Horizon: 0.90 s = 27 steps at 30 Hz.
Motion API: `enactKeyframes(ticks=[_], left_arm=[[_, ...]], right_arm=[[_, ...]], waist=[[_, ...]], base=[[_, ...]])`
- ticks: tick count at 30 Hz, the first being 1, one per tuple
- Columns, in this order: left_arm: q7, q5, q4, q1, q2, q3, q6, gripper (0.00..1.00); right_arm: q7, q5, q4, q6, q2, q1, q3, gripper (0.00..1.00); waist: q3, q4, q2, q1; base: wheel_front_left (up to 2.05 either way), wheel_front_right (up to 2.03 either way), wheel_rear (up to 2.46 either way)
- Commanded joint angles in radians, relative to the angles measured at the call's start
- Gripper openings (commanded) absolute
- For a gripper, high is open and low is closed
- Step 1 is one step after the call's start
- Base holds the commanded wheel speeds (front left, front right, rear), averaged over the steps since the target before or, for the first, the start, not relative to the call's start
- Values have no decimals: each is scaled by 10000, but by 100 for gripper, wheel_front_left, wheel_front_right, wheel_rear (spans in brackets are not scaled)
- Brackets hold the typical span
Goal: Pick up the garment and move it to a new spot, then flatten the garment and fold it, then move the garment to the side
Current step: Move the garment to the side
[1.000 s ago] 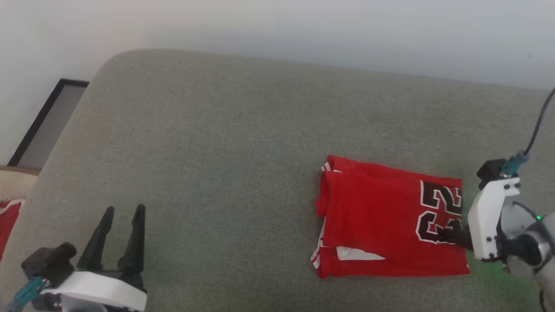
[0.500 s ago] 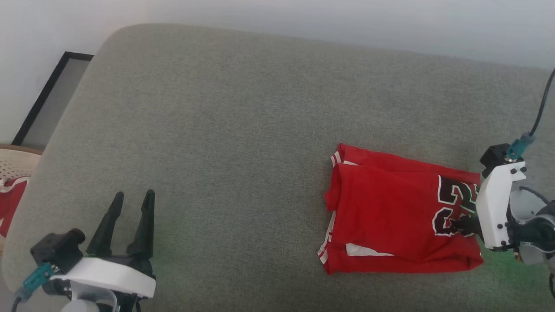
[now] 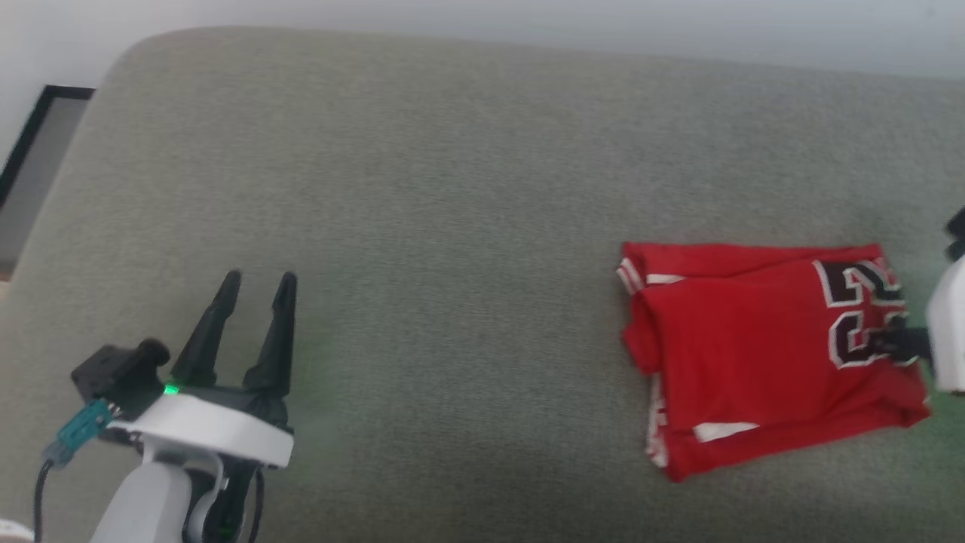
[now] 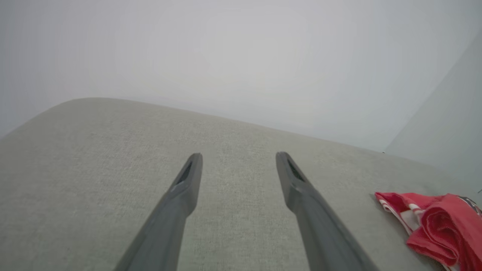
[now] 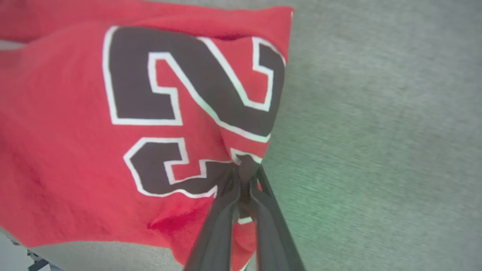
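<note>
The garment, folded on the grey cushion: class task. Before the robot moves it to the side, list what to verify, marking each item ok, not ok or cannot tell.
1. Right tool shut on the garment: ok, the fabric is pinched at the edge by the number.
2. Garment folded: ok, it is a compact stack, though its near edge looks slightly uneven.
3. All layers caught in the grip: cannot tell, the lower layers are hidden.
4. Left tool out of the way: ok, it is open and well apart from the garment.
5. Bare cushion to slide over: ok, a wide bare stretch lies between the garment and the left tool.
</note>
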Motion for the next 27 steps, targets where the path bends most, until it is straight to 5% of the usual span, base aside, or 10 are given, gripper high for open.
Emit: enactKeyframes(ticks=[1, 14, 27], left_arm=[[-41, 47, -30, -228, -3, -91, -24, 100], [-41, 172, -134, -1698, 67, -1145, -24, 100], [-41, 133, -108, -3037, 118, -2134, -24, 100]], right_arm=[[-88, -20, 92, -22, -117, -158, -110, 0], [-1278, -673, 653, -22, -1381, -1497, -563, 0], [-2960, -2389, 2374, -22, -1813, -2930, -1387, 0]], waist=[[150, -222, 0, 0], [897, -1649, 0, 0], [1828, -2542, 0, 0]], base=[[0, 0, 0], [0, 0, 0], [0, 0, 0]])
